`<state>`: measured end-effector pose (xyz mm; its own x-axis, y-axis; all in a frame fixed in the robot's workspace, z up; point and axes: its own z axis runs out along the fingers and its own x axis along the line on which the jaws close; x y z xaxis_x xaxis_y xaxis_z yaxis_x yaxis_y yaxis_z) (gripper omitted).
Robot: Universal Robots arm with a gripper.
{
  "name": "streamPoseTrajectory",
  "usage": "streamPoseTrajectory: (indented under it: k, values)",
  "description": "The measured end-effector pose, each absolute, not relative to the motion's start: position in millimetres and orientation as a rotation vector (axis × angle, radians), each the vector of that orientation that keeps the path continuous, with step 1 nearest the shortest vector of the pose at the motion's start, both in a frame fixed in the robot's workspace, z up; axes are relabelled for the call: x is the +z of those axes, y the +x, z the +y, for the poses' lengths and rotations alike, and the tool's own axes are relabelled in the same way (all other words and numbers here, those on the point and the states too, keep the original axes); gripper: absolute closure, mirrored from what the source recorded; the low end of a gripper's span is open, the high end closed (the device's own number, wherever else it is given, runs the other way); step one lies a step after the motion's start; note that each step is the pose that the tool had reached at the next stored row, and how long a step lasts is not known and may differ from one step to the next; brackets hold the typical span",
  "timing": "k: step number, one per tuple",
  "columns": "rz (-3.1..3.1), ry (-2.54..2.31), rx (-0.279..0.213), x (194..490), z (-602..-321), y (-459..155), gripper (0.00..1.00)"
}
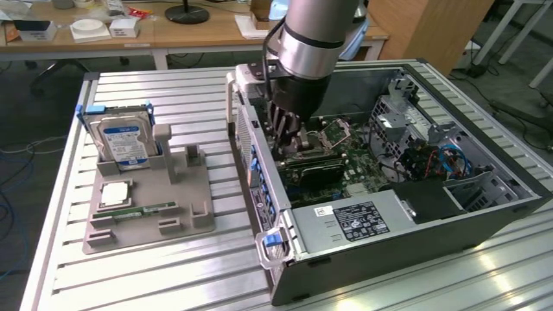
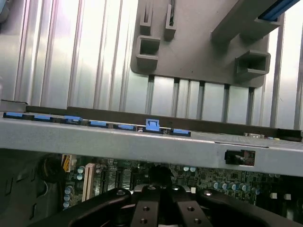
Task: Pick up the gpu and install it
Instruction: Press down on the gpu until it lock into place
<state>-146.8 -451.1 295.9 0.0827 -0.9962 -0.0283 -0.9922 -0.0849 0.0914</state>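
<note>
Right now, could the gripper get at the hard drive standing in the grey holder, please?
Probably not directly: the gripper sits low inside the open computer case, whose wall stands between it and the hard drive. The drive's top is uncovered, so a way over the wall looks free.

1. A robotics lab or workshop is indicated by the ribbed aluminium-profile worktop (image 1: 173, 272).
2. An opened grey desktop computer case (image 1: 389, 246) is laid on it beside a grey moulded parts fixture (image 1: 147, 194).
3. Cluttered wooden desks (image 1: 173, 35) and loose floor cables (image 1: 519, 103) are seen behind.
</note>
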Motion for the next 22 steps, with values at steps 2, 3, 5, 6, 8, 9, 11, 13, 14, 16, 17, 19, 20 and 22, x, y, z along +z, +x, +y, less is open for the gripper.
streamPoseTrajectory:
  k: [2, 3, 5, 6, 8, 9, 11, 13, 14, 16, 17, 19, 20, 22]
  values:
    - [-2.081, 2.263, -0.154, 296, -451, -144, 0.90]
    - [-2.073, 2.254, -0.172, 296, -451, -142, 0.90]
    - [-2.056, 2.235, -0.209, 296, -452, -140, 0.90]
    - [-2.046, 2.224, -0.231, 296, -452, -140, 0.90]
    - [-2.033, 2.208, -0.262, 296, -453, -137, 0.90]
    - [-2.028, 2.203, -0.272, 296, -454, -136, 0.90]
    - [-2.021, 2.196, -0.285, 296, -455, -131, 0.90]
    - [-2.018, 2.192, -0.293, 296, -456, -126, 0.90]
    - [-2.017, 2.191, -0.295, 296, -457, -125, 0.90]
    - [-2.014, 2.188, -0.304, 296, -458, -124, 0.90]
    - [-2.011, 2.185, -0.314, 296, -459, -123, 0.90]
    - [-2.001, 2.175, -0.342, 296, -459, -121, 0.90]
    - [-1.996, 2.170, -0.354, 296, -459, -120, 0.90]
    - [-1.988, 2.161, -0.372, 296, -460, -118, 0.90]
